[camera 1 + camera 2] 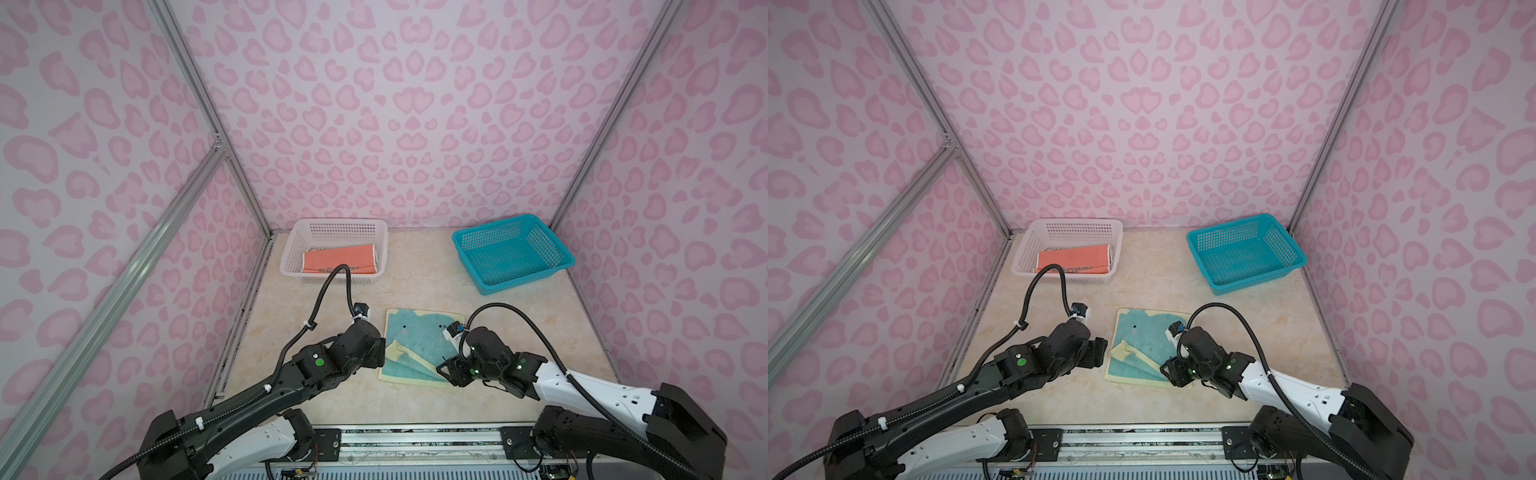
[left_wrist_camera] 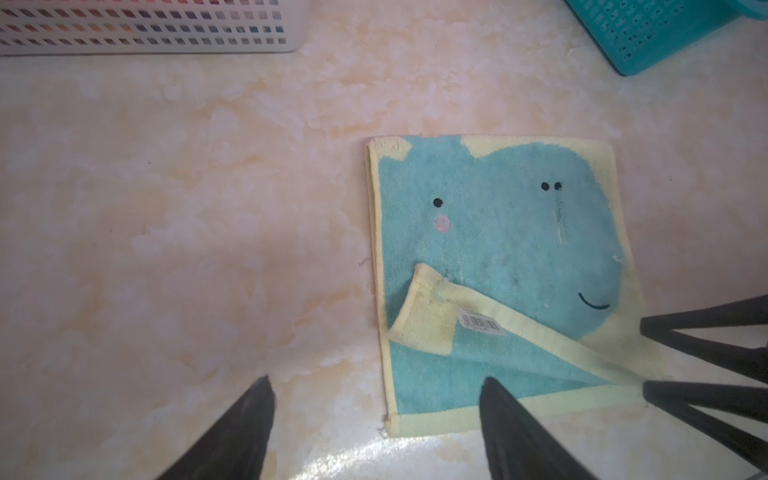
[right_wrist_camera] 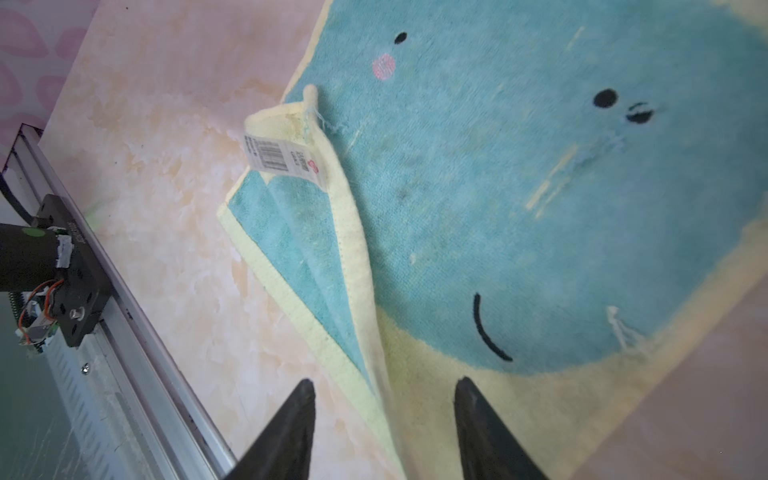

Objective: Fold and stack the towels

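Observation:
A teal towel [image 1: 419,340] [image 1: 1142,332] with a pale-yellow border and a smiling face lies folded on the table's middle. Its upper layer's near corner [image 2: 424,307] is flopped back, showing a barcode label [image 3: 282,160]. My left gripper [image 2: 376,380] [image 1: 380,353] is open at the towel's near left corner, holding nothing. Over the near right corner, my right gripper [image 3: 384,380] [image 1: 442,370] is open, its jaws either side of the loose yellow edge without pinching it. An orange towel [image 1: 338,257] [image 1: 1073,257] lies folded in the white basket [image 1: 291,253].
The white basket [image 1: 1025,249] stands at the back left and a teal perforated basket [image 1: 457,241] [image 1: 1192,241] at the back right. Pink patterned walls close three sides. A metal rail [image 3: 137,316] runs along the table's near edge.

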Motion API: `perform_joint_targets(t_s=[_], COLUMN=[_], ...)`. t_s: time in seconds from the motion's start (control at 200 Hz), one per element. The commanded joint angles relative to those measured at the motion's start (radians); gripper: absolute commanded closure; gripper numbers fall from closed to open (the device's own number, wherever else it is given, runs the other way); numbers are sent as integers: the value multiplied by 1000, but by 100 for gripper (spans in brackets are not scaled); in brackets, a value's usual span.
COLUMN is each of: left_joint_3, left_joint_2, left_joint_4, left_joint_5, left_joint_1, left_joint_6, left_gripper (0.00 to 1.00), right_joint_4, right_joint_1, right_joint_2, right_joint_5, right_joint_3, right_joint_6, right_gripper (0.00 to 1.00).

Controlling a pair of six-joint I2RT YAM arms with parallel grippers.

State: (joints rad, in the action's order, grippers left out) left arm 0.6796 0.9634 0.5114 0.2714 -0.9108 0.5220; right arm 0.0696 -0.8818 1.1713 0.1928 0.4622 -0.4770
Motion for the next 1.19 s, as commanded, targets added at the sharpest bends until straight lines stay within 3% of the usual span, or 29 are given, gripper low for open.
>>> perform_joint_targets(t_s=[0.0,0.225,0.9,1.06,1.19], left_joint_3=[-8,-14,-15,-7,23], left_joint_2=[-26,-45,-24,3,75], left_joint_4=[24,27,28,-2,-50], left_joint_5=[52,61,89,79,30], left_joint_1=[4,11,26,37,75], left_joint_6=[10,10,-5,-20,-43], left_gripper=[18,5,6,5,3], right_joint_4=[-48,-148,-91,-37,-33], right_joint_1=[0,-34,-232,-222,-145], right_joint_2=[105,267,377,309,223], right_joint_5=[48,117,234,138,57], right_joint_3=[46,105,201,181,165], right_joint_6=[36,58,181,164,122], right_gripper=[46,45,45,46,46])
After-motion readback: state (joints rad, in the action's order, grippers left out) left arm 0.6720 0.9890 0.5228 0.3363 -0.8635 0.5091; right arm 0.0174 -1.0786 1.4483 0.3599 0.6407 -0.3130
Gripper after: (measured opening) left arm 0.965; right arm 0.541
